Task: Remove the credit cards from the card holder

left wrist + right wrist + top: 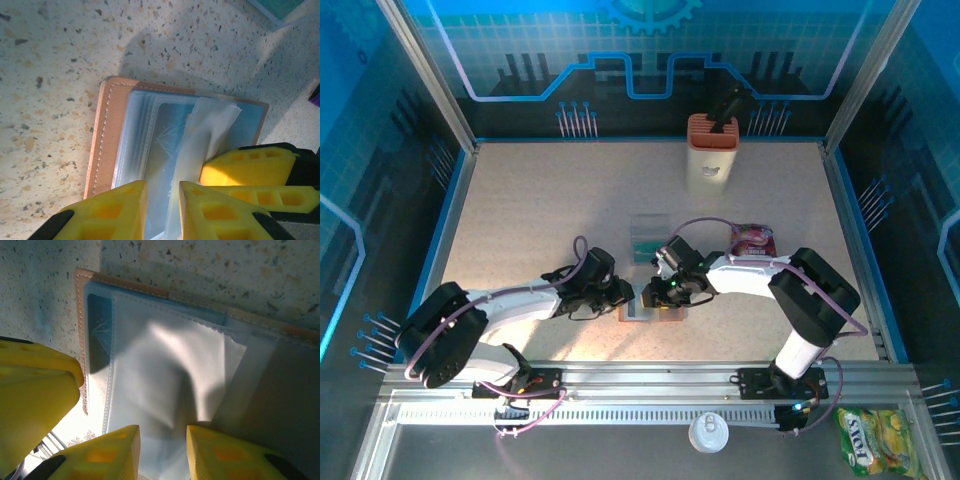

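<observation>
One open card holder [107,135] lies on the surface [50,50] beneath the slightly spread left pincer [162,210] and right pincer [163,450], one teal credit card [165,137] in its clear sleeve [165,370], other credit cards [648,238] stacked beyond.

The card holder [652,317] lay on the table [520,220]. Straight behind it, a small gap away, lay the credit cards [647,238]. A snack packet [753,240] lay behind it to the right, and an upright box [710,160] stood farther behind. The left gripper [625,296] sat over its left edge, and the right gripper [658,292] just beside, over its middle.
</observation>
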